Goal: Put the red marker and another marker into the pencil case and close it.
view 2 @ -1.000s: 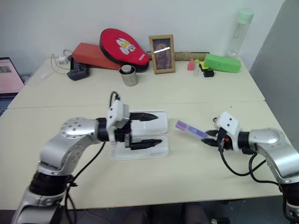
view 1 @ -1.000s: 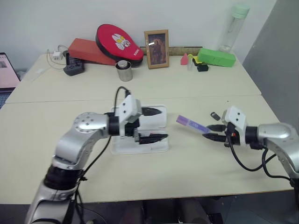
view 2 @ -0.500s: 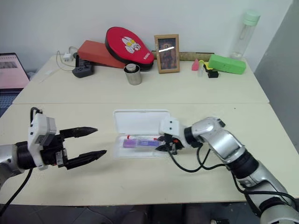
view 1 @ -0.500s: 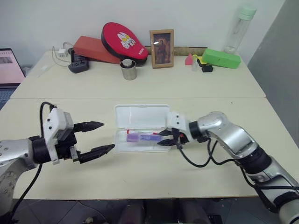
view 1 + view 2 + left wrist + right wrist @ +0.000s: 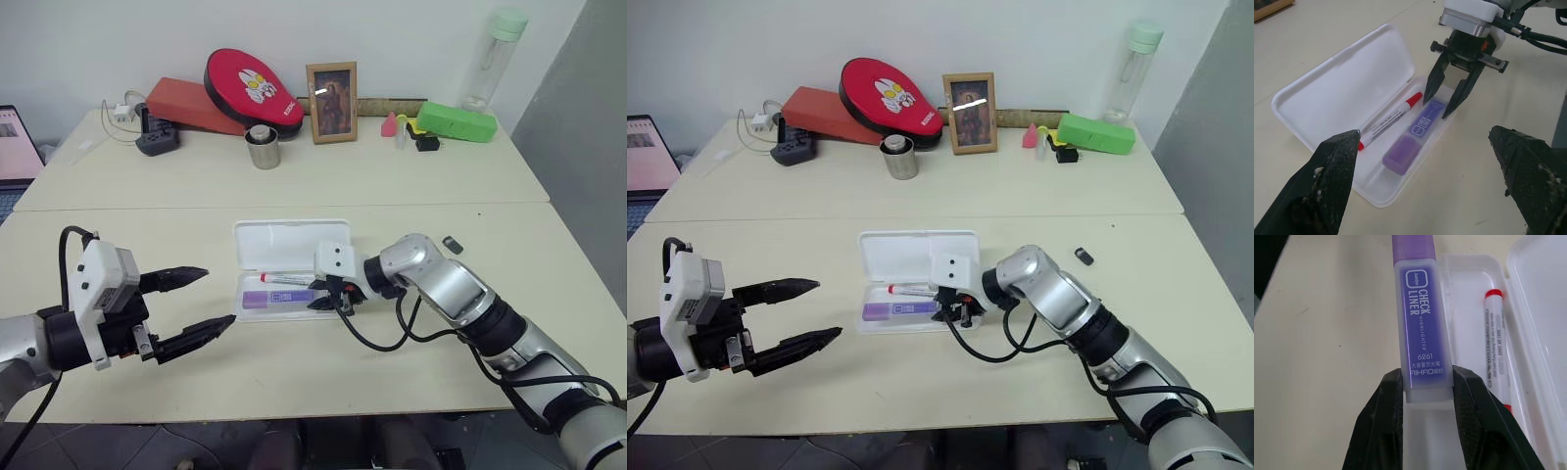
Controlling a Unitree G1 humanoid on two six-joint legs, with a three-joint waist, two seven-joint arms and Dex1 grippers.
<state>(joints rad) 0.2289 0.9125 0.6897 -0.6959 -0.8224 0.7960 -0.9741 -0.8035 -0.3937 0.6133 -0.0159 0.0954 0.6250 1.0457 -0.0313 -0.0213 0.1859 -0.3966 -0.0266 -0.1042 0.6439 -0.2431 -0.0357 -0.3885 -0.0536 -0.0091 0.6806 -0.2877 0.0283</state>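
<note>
In the open tray of the pencil case (image 5: 291,238), the purple marker (image 5: 1415,137) lay lengthwise beside the red marker (image 5: 1389,122), parallel to the hinge; my right gripper (image 5: 1450,96) was clamped on the purple marker's tail end; my left gripper (image 5: 193,310), fingers spread and empty, stood well apart on the case's left; I judged the raised lid not yet clear for closing.

Two markers, the red marker (image 5: 1386,122) and purple marker (image 5: 1414,136), lie in one pencil case (image 5: 1332,98).
</note>
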